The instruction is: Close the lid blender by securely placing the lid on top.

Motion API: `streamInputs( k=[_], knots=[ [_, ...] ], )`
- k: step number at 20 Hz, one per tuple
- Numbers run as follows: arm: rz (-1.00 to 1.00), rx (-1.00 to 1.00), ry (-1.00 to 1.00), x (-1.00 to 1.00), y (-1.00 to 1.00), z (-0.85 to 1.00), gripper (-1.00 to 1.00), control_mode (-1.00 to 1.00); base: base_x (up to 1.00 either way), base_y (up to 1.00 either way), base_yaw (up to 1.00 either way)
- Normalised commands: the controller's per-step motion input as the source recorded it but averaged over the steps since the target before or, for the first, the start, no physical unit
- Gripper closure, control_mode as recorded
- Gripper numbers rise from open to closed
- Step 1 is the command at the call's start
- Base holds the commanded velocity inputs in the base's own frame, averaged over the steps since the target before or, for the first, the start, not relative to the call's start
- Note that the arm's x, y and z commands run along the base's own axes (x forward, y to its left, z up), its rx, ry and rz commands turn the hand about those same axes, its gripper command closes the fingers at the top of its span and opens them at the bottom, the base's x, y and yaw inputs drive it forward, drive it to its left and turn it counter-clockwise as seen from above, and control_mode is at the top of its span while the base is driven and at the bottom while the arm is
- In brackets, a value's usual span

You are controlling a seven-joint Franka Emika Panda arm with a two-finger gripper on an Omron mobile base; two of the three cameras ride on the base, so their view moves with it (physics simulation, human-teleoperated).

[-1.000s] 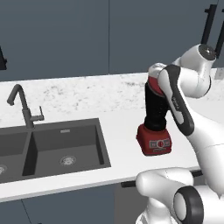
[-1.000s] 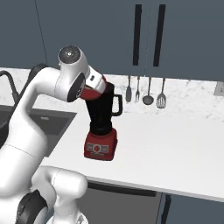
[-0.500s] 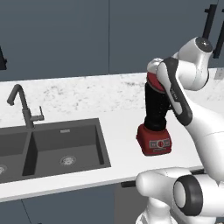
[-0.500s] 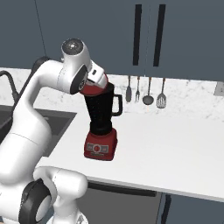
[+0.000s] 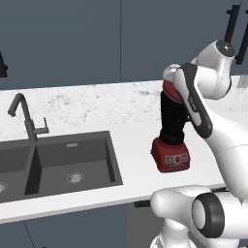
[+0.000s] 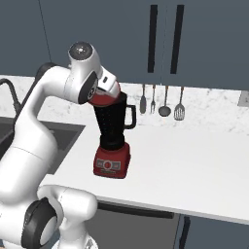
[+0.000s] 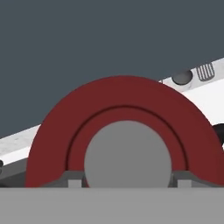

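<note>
The blender stands on the white counter: a dark translucent jar with a side handle, on a red square base. The red lid is at the jar's rim and looks tilted; I cannot tell whether it sits flush. In the hand view the lid is seen close up, with my gripper shut on its light grey knob, one fingertip on each side. My forearm hides part of the jar's top in the left base view.
A dark double sink with a black faucet lies left of the blender. Utensils hang on the back wall to its right. Bare white counter stretches right of the blender. Dark cabinets hang above.
My arm's elbow has risen and swung a little, while the hand and the lid have stayed at the jar's top. The blender has not moved.
</note>
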Motion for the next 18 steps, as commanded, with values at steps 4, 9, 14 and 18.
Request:
streamInputs(
  k=[4, 9, 14, 18],
  knots=[
    [0.0, -0.07, 0.0, 0.25, -0.12, 0.17, 1.0, -1.0, 0.0, 0.0, 0.0],
    [0.01, -0.08, 0.0, 0.26, 0.0, 0.51, 1.0, -1.0, 0.0, 0.0, 0.0],
    [0.11, -0.07, 0.0, 0.04, 0.0, 0.41, 1.0, -1.0, 0.0, 0.0, 0.0],
    [0.1, -0.04, 0.0, 0.0, 0.0, -0.03, 1.0, -1.0, 0.0, 0.0, 0.0]
  ],
)
